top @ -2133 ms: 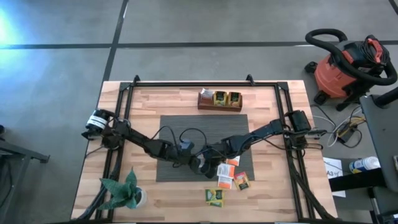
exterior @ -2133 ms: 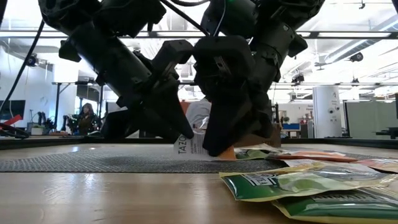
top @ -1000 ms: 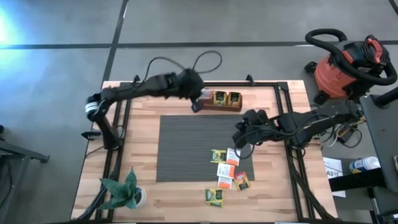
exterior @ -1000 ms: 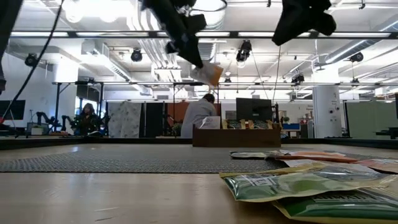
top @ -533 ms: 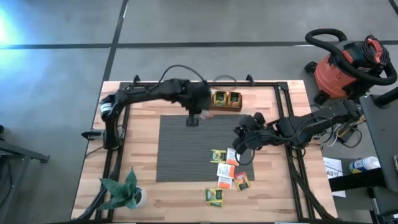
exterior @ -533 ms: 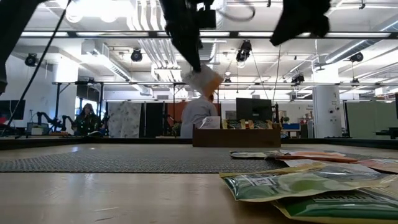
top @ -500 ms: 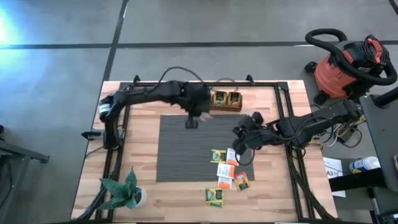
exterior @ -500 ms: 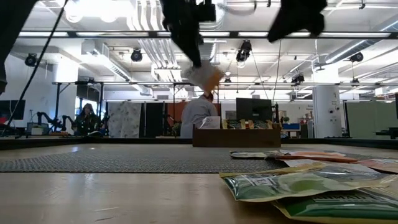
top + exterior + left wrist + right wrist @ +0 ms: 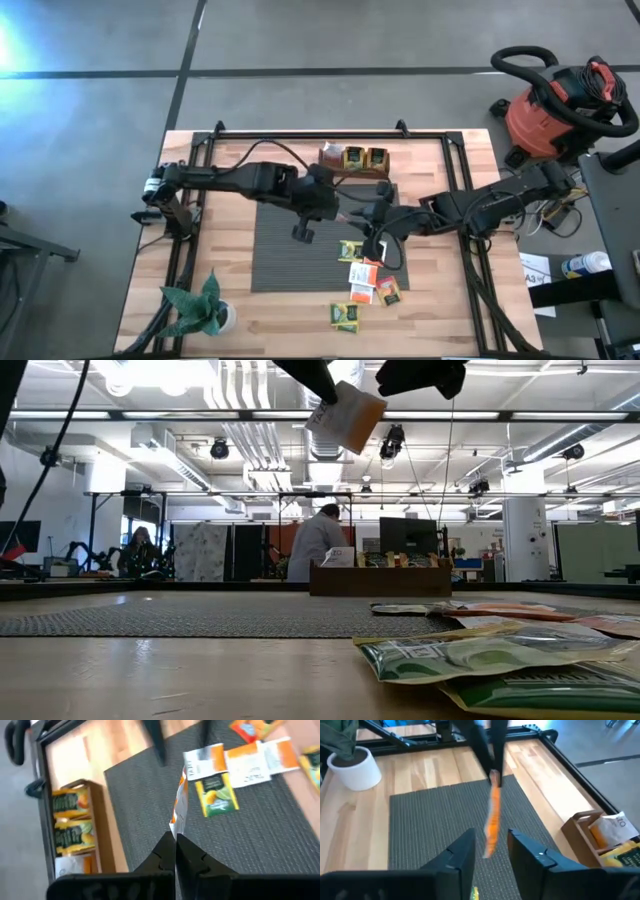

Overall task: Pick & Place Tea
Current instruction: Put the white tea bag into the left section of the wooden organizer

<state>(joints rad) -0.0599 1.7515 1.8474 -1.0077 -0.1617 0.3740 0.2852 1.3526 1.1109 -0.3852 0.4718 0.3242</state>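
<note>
My left gripper [image 9: 336,207] hangs above the grey mat [image 9: 280,260], shut on an orange-and-white tea packet [image 9: 178,802]; the low view shows that packet [image 9: 345,415] high in the air. My right gripper [image 9: 372,222] is open, just to the right of it, its fingers [image 9: 465,855] facing the hanging packet [image 9: 491,822] edge-on without touching. Several more packets [image 9: 362,270] lie flat on the mat's right near corner and the wood beside it. A wooden box [image 9: 353,160] at the far edge holds upright packets. My left gripper pinches the tea packet by one edge [image 9: 173,829] between its two shut fingertips [image 9: 165,851]. The packet is lifted clear of the mat and sticks out beyond the fingers, edge-on to the wrist camera, slightly tilted in the low view.
A potted plant [image 9: 200,308] stands at the table's near left corner. A black frame [image 9: 310,133] runs round the table. A red shop vacuum [image 9: 560,100] stands on the floor to the right. A person [image 9: 318,545] stands in the room behind the box [image 9: 378,575].
My left gripper has carried the packet from beside the wooden box at the far edge toward the near edge, out over the middle of the mat, still shut on it. My right gripper has moved toward the table's left, closing in on the packet.
</note>
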